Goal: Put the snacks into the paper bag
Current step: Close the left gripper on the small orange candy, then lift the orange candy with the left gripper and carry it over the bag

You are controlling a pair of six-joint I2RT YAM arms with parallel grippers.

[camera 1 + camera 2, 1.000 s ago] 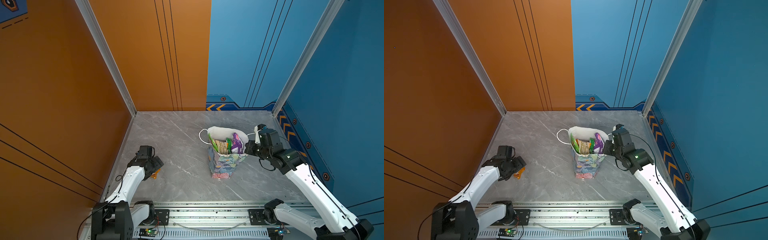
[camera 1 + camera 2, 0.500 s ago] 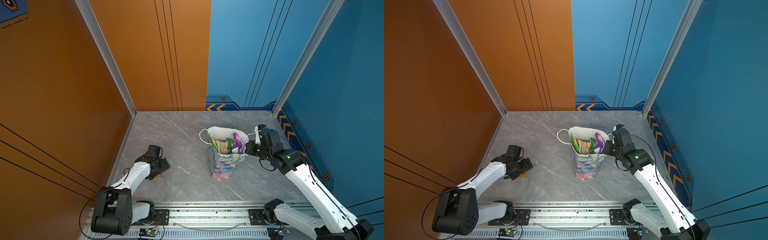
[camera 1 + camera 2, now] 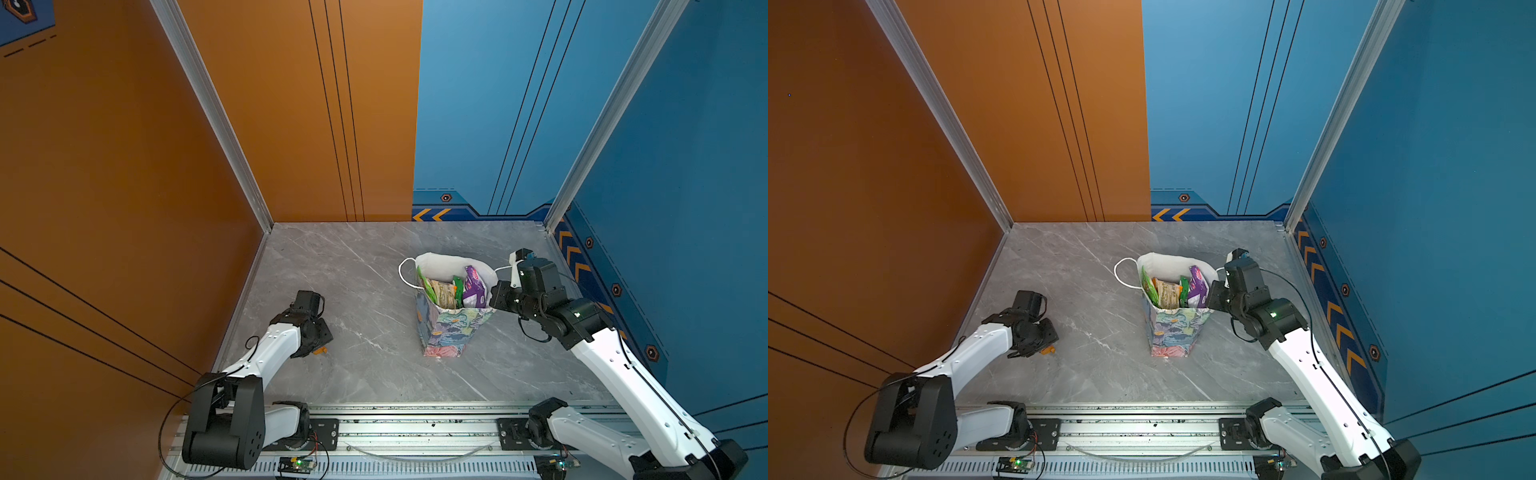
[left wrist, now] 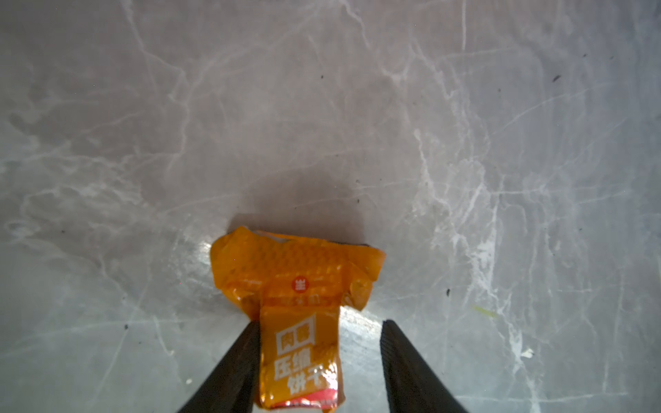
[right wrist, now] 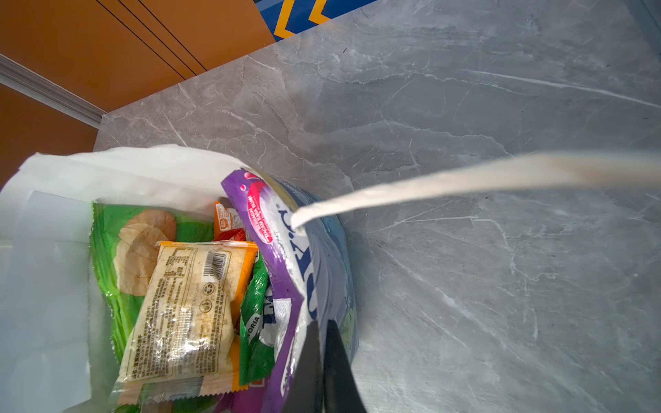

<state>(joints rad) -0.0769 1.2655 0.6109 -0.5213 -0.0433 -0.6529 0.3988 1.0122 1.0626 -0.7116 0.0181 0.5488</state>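
L gripper moved in over orange packet; jaws part-spread, straddling it. R gripper pinches paper bag rim.

On the upright paper gift bag, outside printed in blue, green and pink flowers; inside plain white. Twisted cord handle off-white. The small crinkly orange packet carries a fine honeycomb print, white characters, a red dot, a red strip at one end. In the bag: large green chip bag picturing pale tan crisps; clear bar wrapper, tan inside, orange edges, black barcode; glossy purple packet, pink band, blue lettering on white; small green packet, white letters. Stone-look tabletop grey, veined white. Orange wall panel and blue wall panel both ruled with thin dark lines; orange chevrons low on the blue
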